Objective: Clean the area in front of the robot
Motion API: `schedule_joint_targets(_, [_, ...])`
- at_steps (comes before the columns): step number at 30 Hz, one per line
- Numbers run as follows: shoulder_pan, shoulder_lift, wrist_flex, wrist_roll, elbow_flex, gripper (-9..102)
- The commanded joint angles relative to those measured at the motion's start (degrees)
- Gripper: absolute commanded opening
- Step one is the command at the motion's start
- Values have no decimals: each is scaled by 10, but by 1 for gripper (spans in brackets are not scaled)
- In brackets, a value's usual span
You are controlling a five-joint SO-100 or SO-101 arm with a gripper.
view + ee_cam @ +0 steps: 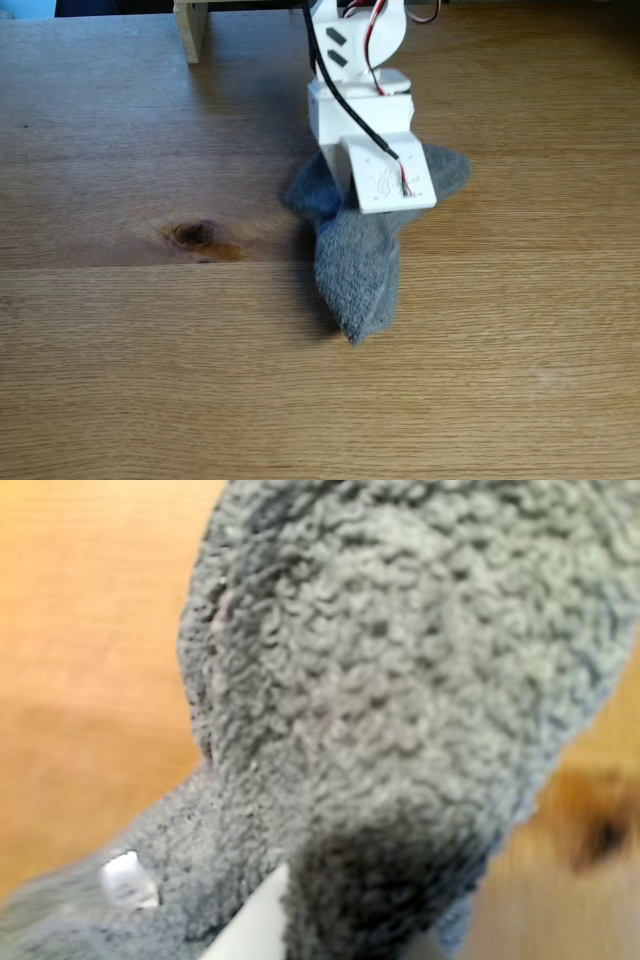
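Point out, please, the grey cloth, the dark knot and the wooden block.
grey cloth point(358, 270), fixed view: its front lobe.
dark knot point(194, 234), fixed view: its dark centre.
wooden block point(191, 28), fixed view: its front face.

No text, number or brand can be read. The white arm point(380, 150) carries a faint engraved mark above the grey cloth point(358, 270), too small to tell.

I take it for a home or hobby desk: an oak tabletop point(120, 350), a pale wooden block point(190, 30) behind.
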Motion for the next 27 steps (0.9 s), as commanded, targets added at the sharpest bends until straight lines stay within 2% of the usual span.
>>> schedule_joint_targets(1, [25, -49, -124, -49, -5, 0])
schedule_joint_targets(7, [69, -150, -231, -105, -5, 0])
schedule_joint_targets(12, [134, -161, -306, -76, -6, 0])
schedule_joint_targets(15, [178, -148, -314, -52, -7, 0])
schedule_joint_targets(20, [254, -116, -249, -9, -7, 0])
schedule_joint_targets(27, [337, -69, -54, 26, -6, 0])
